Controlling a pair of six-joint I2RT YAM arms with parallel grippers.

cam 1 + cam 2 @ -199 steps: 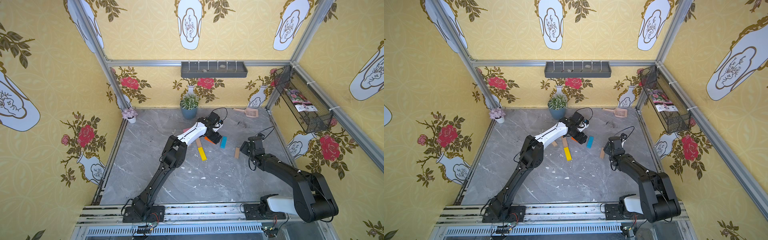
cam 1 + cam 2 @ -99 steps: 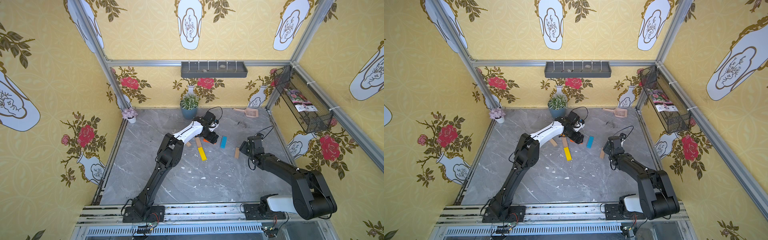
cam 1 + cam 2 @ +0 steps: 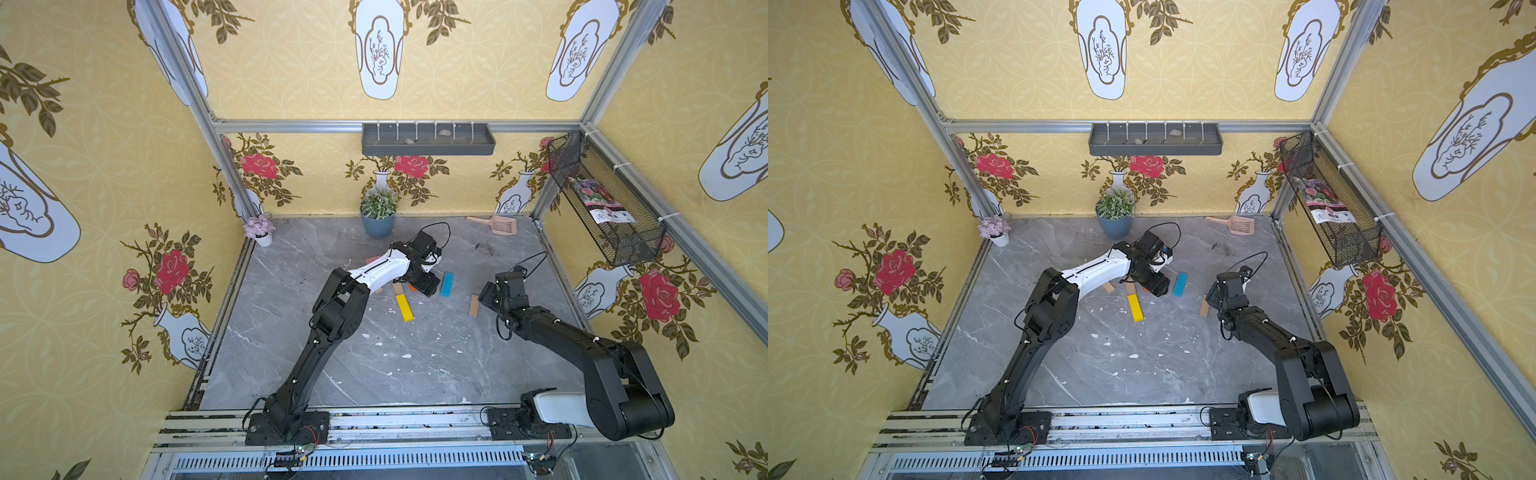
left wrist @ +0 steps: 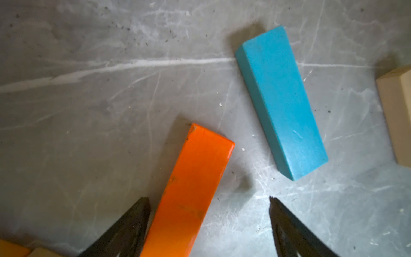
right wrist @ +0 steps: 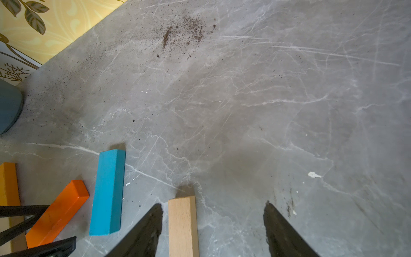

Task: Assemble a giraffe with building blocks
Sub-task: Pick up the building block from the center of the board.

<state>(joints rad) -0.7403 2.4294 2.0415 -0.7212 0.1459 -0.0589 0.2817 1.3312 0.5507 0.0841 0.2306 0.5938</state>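
Observation:
Building blocks lie flat on the grey marble table (image 3: 374, 365). My left gripper (image 4: 209, 200) is open and low over an orange block (image 4: 191, 189), which lies between its fingers, close to one and apart from the other. A blue block (image 4: 280, 102) lies just beyond it. My right gripper (image 5: 213, 207) is open astride a tan block (image 5: 182, 227) that sits next to one finger. In both top views a yellow block (image 3: 404, 307) (image 3: 1135, 307) lies end to end with a tan one (image 3: 397, 288). A pink block (image 3: 371, 259) peeks out behind the left arm.
A blue pot with a plant (image 3: 377, 216) and a small white flower pot (image 3: 261, 232) stand at the back. A peach scoop (image 3: 496, 224) lies back right near a dirt smear (image 3: 484, 248). A mesh basket (image 3: 606, 203) hangs on the right wall.
My left gripper has moved toward the front and settled around the orange block, its jaws somewhat narrower. The right arm has not moved.

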